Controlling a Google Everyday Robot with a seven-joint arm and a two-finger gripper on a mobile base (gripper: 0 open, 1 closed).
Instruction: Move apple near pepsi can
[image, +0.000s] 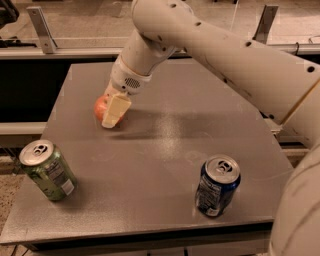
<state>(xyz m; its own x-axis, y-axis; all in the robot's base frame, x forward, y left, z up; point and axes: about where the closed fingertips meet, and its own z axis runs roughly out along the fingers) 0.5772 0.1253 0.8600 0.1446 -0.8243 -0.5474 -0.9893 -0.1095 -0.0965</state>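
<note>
The red-orange apple sits on the grey table at the back left. My gripper is down at the apple, right against its right side and covering most of it. The dark blue pepsi can stands upright near the table's front right, well apart from the apple and the gripper. My white arm reaches in from the upper right.
A green can with a silver top stands at the front left, near the table's edge. A metal rail and a dark gap run behind the table. The arm's large white body fills the right side.
</note>
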